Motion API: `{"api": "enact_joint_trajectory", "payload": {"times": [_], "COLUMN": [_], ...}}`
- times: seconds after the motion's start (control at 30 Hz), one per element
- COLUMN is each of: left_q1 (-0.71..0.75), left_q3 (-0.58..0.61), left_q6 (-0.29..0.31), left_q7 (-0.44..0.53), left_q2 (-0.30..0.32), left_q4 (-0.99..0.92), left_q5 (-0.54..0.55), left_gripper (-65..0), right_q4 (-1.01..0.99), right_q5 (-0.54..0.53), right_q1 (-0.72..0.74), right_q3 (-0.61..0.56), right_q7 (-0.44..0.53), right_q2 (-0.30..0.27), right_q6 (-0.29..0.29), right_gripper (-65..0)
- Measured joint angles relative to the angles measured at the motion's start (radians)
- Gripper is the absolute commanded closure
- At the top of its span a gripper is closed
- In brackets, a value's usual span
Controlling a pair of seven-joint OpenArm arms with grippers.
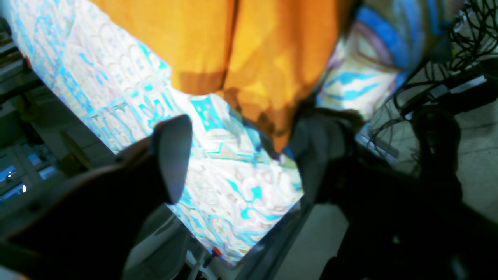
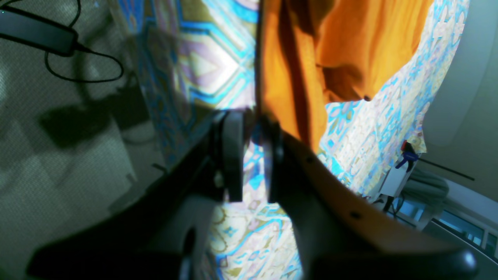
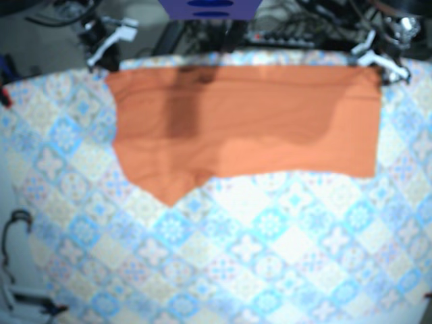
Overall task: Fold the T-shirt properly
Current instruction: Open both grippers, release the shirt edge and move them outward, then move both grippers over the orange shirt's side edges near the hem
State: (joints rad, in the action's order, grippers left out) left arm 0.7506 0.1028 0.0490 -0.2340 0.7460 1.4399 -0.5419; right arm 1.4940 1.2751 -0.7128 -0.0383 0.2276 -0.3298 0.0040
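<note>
**Fold under way:** An orange T-shirt is shown spread flat along one edge of a counter draped in a blue-and-cream tiled cloth, with an end effector posted at each corner of that edge. The left end effector is held wide apart, with the shirt's hemmed corner lying just ahead of it and close beside one dark, rounded finger. Nothing is gripped there. The right end effector is drawn nearly together, a slim gap showing between its flat pads. The shirt's edge runs down to its tips (whether the fabric is actually pinched cannot be told).

The garment is judged thin, soft and limp. It is creased in shallow ripples, and its free edge is uneven, dipping to a point out in front of the right end effector.

Trouble is judged likeliest at the grasp. The patterned cloth beneath could be caught with the hem and dragged, or only one layer could be taken, leaving a crooked fold. A lift begun by one side alone would be expected to skew the shirt.
</note>
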Motion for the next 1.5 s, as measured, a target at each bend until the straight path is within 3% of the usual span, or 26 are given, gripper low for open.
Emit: {"api": "enact_joint_trajectory", "payload": {"times": [0.37, 0.47, 0.53, 0.7, 0.87, 0.97, 1.03, 1.13, 1.17, 1.23, 1.33, 1.5], "left_q1": [0.018, 0.039, 0.055, 0.093, 0.16, 0.204, 0.193, 0.175, 0.15, 0.078, -0.004, -0.089], "left_q3": [-0.006, -0.005, -0.015, -0.085, -0.22, -0.347, -0.418, -0.523, -0.528, -0.52, -0.519, -0.523], "left_q6": [-0.002, 0.049, 0.077, 0.071, 0.075, 0.094, 0.111, 0.163, 0.17, 0.216, 0.245, 0.259], "left_q7": [0.003, 0.006, 0.015, 0.002, 0.017, -0.006, 0.011, 0.014, -0.018, -0.097, -0.239, -0.413], "left_q2": [0.007, 0.027, 0.016, 0.02, 0.015, 0.015, 0.019, 0.045, 0.049, 0.042, 0.049, 0.004], "left_q4": [0.014, 0.055, 0.061, 0.116, 0.262, 0.388, 0.465, 0.508, 0.504, 0.498, 0.512, 0.516], "left_q5": [-0.001, 0.01, 0.014, 0.019, 0.02, 0.118, 0.195, 0.304, 0.336, 0.417, 0.514, 0.704], "left_gripper": [-45.8, -45.8, -45.8, -45.7, -45.7, -45.7, -45.7, -45.7, -45.7, -45.7, -45.7, -45.7], "right_q4": [0.007, 0.009, 0.011, 0.052, 0.199, 0.322, 0.376, 0.381, 0.378, 0.379, 0.373, 0.351], "right_q5": [0.0, 0.0, 0.001, 0.0, -0.183, -0.338, -0.407, -0.441, -0.443, -0.454, -0.487, -0.676], "right_q1": [-0.07, -0.092, -0.101, -0.144, -0.201, -0.206, -0.195, -0.075, -0.026, 0.056, 0.161, 0.279], "right_q3": [0.03, 0.075, 0.095, 0.19, 0.291, 0.394, 0.451, 0.525, 0.548, 0.562, 0.539, 0.359], "right_q7": [0.01, 0.007, 0.035, 0.113, 0.133, 0.124, 0.127, 0.1, 0.103, 0.124, 0.027, -0.172], "right_q2": [-0.011, -0.014, -0.017, -0.008, -0.008, -0.016, -0.014, 0.031, 0.06, 0.066, 0.042, -0.085], "right_q6": [0.006, 0.003, 0.005, 0.01, 0.013, 0.021, 0.089, 0.309, 0.342, 0.404, 0.448, 0.46], "right_gripper": [-9.1, -9.0, -9.0, -9.0, -9.0, -9.3, -9.3, -9.4, -9.4, -9.4, -9.4, -9.4]}}
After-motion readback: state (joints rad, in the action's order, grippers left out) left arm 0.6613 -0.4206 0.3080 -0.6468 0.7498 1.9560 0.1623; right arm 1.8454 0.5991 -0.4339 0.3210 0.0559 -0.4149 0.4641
